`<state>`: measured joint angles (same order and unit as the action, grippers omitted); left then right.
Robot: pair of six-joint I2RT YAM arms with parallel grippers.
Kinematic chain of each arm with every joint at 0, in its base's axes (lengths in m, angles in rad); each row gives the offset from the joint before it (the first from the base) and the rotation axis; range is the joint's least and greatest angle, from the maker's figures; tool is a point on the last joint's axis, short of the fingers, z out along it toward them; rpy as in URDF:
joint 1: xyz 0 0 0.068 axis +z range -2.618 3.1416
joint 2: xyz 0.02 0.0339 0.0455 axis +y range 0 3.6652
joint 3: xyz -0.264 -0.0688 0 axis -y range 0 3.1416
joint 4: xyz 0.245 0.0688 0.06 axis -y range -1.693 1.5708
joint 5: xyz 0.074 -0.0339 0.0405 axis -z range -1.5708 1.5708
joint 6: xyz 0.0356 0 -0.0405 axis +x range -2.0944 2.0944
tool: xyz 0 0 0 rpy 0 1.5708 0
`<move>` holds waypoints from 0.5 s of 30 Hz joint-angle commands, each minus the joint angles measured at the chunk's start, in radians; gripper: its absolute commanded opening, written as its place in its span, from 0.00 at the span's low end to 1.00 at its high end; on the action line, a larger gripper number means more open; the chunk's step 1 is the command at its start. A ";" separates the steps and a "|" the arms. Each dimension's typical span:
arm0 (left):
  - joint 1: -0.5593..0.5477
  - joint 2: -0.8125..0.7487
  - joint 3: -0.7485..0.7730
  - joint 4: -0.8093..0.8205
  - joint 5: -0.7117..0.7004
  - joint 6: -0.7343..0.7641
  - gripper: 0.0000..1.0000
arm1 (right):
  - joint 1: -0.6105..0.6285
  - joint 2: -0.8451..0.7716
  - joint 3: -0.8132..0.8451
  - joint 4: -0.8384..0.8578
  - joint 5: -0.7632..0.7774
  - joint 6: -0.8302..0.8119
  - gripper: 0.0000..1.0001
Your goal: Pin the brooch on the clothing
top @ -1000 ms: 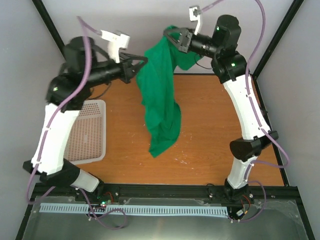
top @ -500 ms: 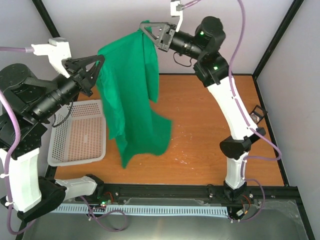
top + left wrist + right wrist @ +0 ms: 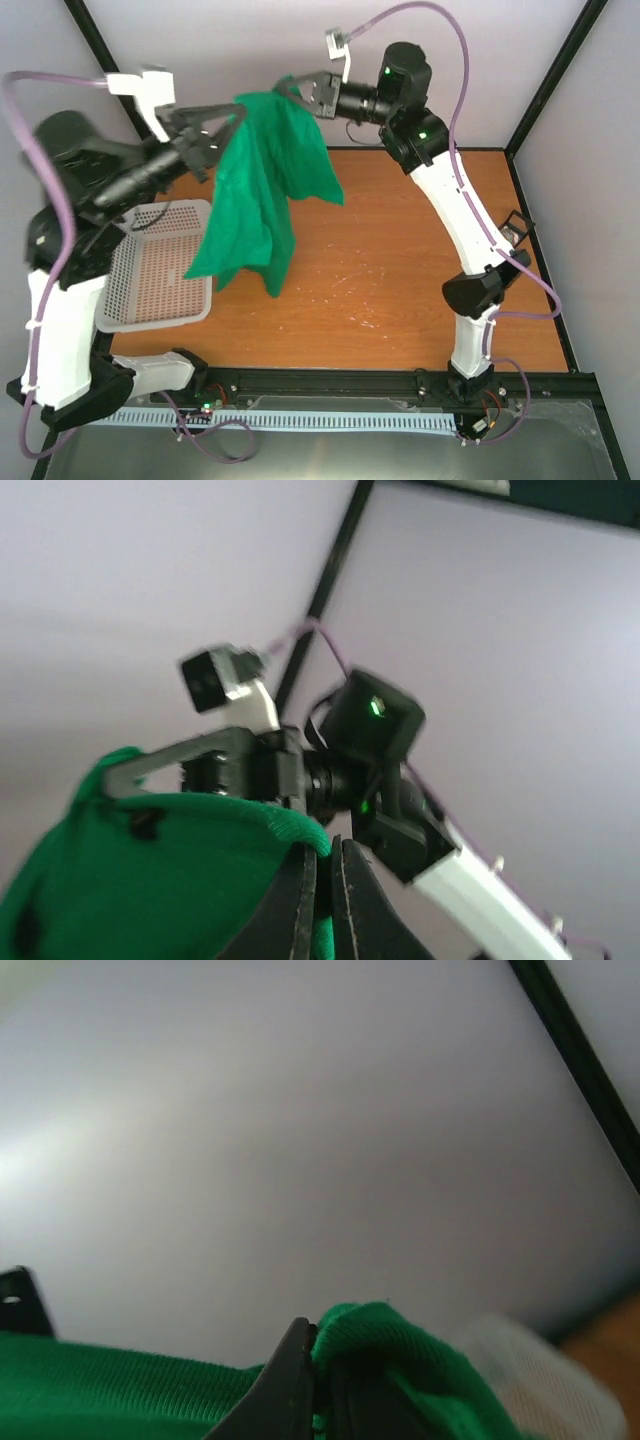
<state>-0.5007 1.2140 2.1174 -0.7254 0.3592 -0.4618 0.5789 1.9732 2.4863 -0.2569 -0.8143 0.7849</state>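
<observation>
Above the far left part of the surface (image 3: 400, 270), the clothing (image 3: 262, 185) is being held in the air, clamped at its upper edge by the left end effector (image 3: 226, 130) and the right end effector (image 3: 287, 90). The brooch is not being seen anywhere, so the pinning is being judged as not yet begun. No readable writing is being shown.

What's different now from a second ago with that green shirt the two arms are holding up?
Both arms swung to their left, carrying the green T-shirt that way; its hanging end rose and now dangles by the white basket. The left claw and right claw drew closer together. Unchanged: both claws shut on the shirt, basket in place.
</observation>
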 commanded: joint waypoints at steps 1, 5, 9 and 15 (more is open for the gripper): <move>-0.018 0.035 -0.225 0.208 0.296 -0.084 0.01 | -0.126 -0.098 -0.331 -0.440 0.089 -0.217 0.03; -0.126 0.094 -0.559 0.423 0.327 -0.091 0.01 | -0.298 -0.196 -0.677 -0.664 0.240 -0.445 0.03; -0.253 0.364 -0.615 0.509 0.379 -0.021 0.01 | -0.484 -0.280 -0.969 -0.667 0.369 -0.563 0.09; -0.344 0.661 -0.383 0.254 0.364 0.129 0.55 | -0.616 -0.367 -1.120 -0.665 0.426 -0.585 0.54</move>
<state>-0.8108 1.8648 1.5906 -0.4171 0.6582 -0.4370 -0.0154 1.7344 1.4021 -0.8940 -0.4702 0.2703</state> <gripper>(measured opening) 0.289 0.444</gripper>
